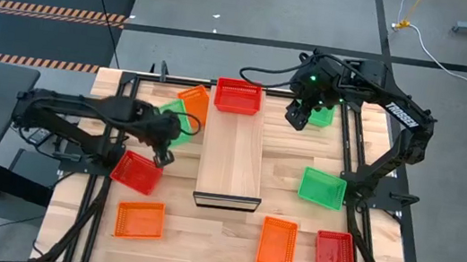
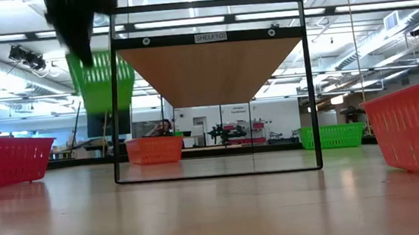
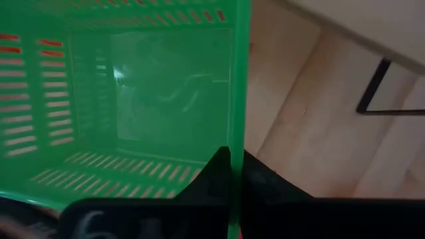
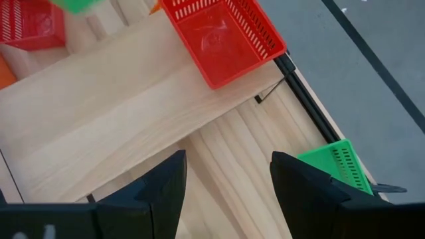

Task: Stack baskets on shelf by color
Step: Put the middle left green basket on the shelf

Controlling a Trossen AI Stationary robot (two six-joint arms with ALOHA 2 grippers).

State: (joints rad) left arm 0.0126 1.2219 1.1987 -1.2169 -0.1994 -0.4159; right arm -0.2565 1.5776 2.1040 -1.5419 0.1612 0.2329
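My left gripper [image 1: 162, 144] [image 3: 236, 159] is shut on a green basket [image 1: 178, 122] [image 2: 101, 81] left of the shelf [image 1: 231, 162], the pale board with a dark front edge. A red basket [image 1: 238, 96] [image 4: 222, 36] rests by its bottom on the shelf's far end. My right gripper [image 1: 301, 117] [image 4: 229, 166] hangs open above the tabletop, between the shelf's far end and a second green basket [image 1: 323, 116] [image 4: 335, 166], touching nothing. My left gripper pinches one side wall of the green basket at its rim [image 3: 234, 143], one finger [image 3: 214, 174] inside the basket and the other [image 3: 262, 178] outside. In the low view the basket is lifted clear of the table and hangs tilted below the gripper.
On the slatted tabletop lie an orange basket [image 1: 194, 103] beside the held one, a red basket [image 1: 136, 172] and an orange one [image 1: 139, 220] at near left, a green basket [image 1: 322, 187] right of the shelf, and an orange [image 1: 277, 243] and a red basket [image 1: 335, 256] at near right.
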